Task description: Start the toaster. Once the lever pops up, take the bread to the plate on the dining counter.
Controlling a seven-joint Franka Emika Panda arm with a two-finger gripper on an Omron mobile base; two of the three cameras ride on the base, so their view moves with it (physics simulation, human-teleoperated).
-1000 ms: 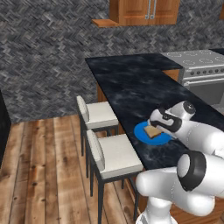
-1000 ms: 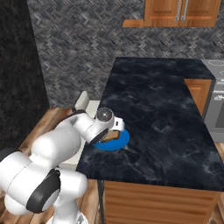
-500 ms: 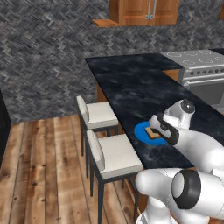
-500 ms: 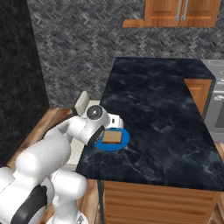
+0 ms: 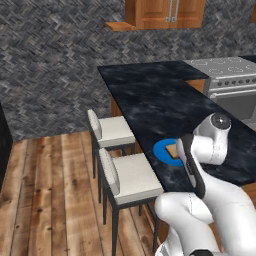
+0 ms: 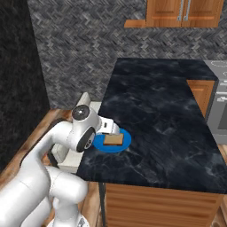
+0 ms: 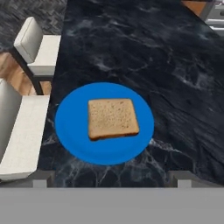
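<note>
We see the gripper [image 7: 108, 179] spread wide and holding nothing, its two fingertips [image 7: 40, 178] standing far apart at the bottom of the hand view, one at each side of the plate below. From the right base view, the hand [image 6: 107, 127] sits just beside the plate's near-left rim, at the counter's edge.

Directly ahead of the gripper lies the plate [image 7: 72, 127], a flat round bright-blue disc resting on the dining counter [image 7: 175, 78], close to the edge that faces the stools. On it we find the bread [image 7: 113, 118], a light-tan square slice lying flat and roughly centred, with blue rim showing all around it. Nothing touches the bread; the fingertips are apart from it. In the left base view the plate [image 5: 161, 150] and the bread [image 5: 173, 150] are partly hidden behind the arm's forearm.

Beside the counter edge stand two white-cushioned stools on dark legs: the nearer stool [image 5: 131, 176] sits just beside the plate's stretch of counter, the farther stool [image 5: 111, 131] beyond it. They stand on a wooden plank floor [image 5: 45, 190].

Farther on, the black veined slab runs away toward the back wall. At its far right we see a stove [image 5: 227, 75], and above hang wooden cabinets [image 5: 165, 12] against a grey herringbone-patterned wall [image 5: 55, 60].
</note>
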